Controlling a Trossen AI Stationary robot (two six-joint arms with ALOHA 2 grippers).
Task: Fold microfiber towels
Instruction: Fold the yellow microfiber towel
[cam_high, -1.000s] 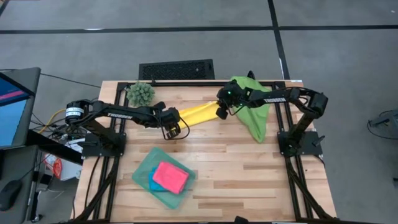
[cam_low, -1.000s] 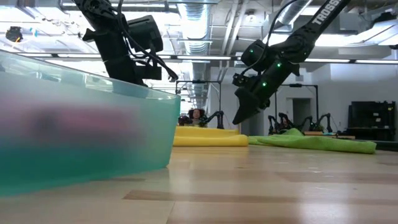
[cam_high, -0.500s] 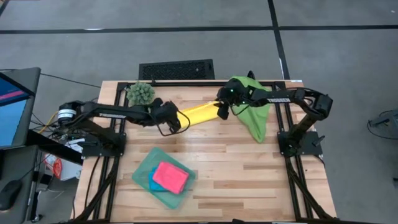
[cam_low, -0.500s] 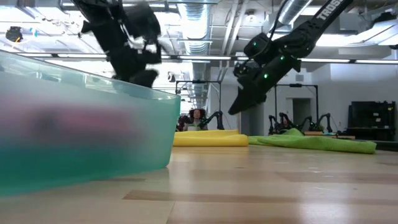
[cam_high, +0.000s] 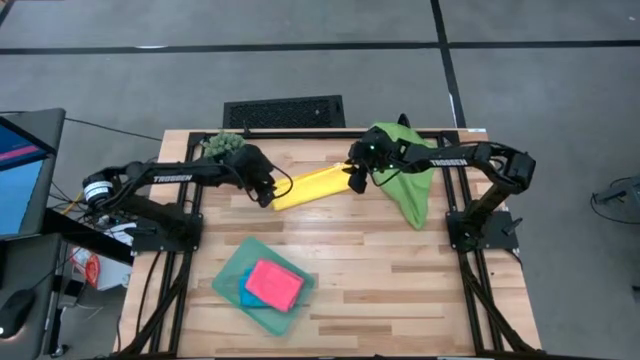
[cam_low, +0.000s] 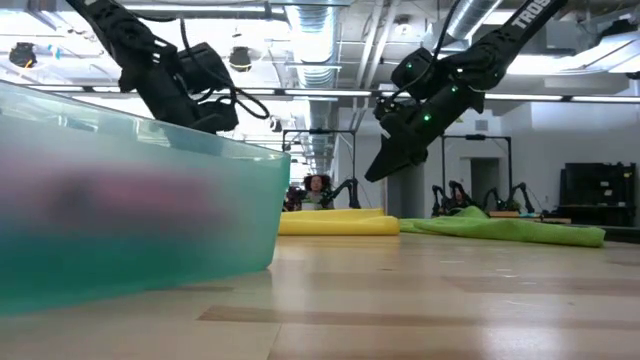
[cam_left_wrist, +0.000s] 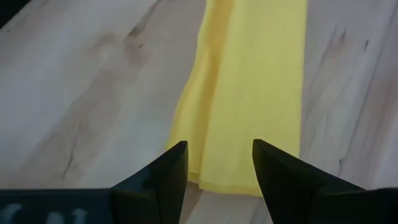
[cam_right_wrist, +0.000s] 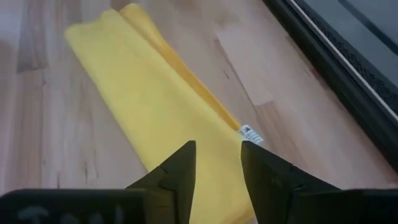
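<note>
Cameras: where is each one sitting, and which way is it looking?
High view: above the table, looking straight down; shows both arms, the yellow towel, the green towel and the tray.
Low view: at table-top height, looking level across; the tray wall fills its left, arms overhead.
Left wrist view: on the left arm, looking down at the yellow towel's end past the open left gripper.
Right wrist view: on the right arm, over the towel's other end, open right gripper showing.
All four views share the yellow towel.
</note>
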